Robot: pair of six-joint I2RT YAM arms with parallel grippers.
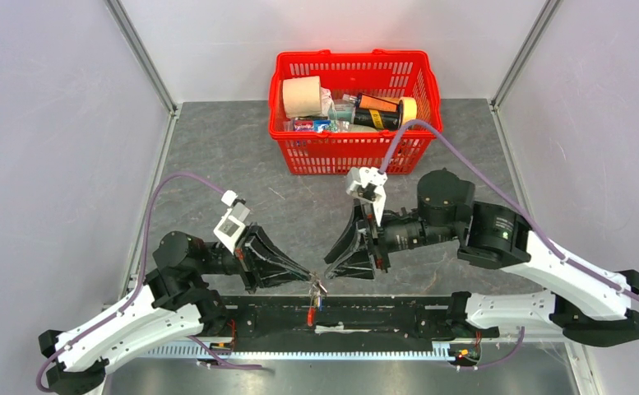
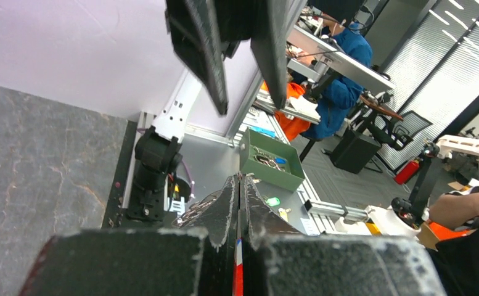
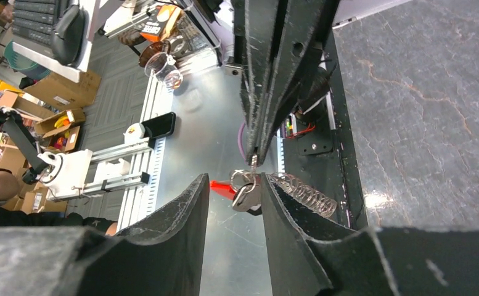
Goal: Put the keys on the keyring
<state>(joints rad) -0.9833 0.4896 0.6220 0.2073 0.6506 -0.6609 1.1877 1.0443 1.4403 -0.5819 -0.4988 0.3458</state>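
R fingers [image 3: 181,240] narrowly apart just short of keyring [image 3: 247,191], L fingers [image 3: 267,92] pinching it over near table [image 3: 421,123] edge.

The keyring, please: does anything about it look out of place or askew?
Somewhat: the keyring dangles from the left gripper's shut tips over the black base rail, its coil splayed sideways.

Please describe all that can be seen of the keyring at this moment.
The keyring is a small bundle: a thin metal ring, a silvery coiled cord like a spring, and a short red strap. A flat metal piece hangs from the ring; key or clasp, I cannot tell. The shut left claw pinches its top, so it hangs in the air. It sits just beyond the open fingertips of the right claw; contact is unclear.
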